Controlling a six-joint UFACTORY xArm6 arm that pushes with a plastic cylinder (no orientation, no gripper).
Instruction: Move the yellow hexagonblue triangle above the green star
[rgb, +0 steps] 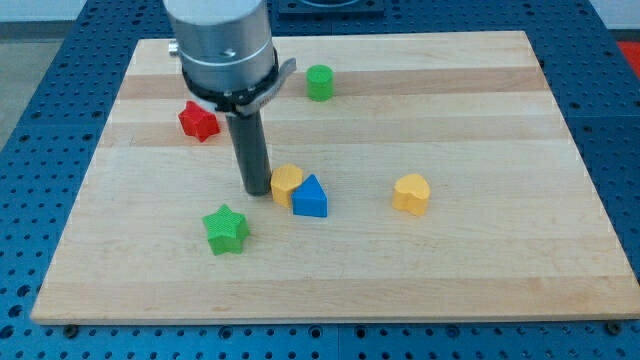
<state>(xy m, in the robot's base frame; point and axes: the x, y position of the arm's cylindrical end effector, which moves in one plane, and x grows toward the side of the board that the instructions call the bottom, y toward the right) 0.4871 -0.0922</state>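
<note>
The yellow hexagon (287, 183) sits near the board's middle, touching the blue triangle (310, 197) on its right. The green star (226, 229) lies below and to the left of them. My tip (257, 190) rests on the board right beside the yellow hexagon's left side, above and to the right of the green star.
A red star (198, 121) lies at the upper left, partly beside the arm's body. A green cylinder (319, 82) sits near the top centre. A yellow heart (411, 193) lies to the right of the blue triangle. The wooden board (480, 260) ends in blue table edges.
</note>
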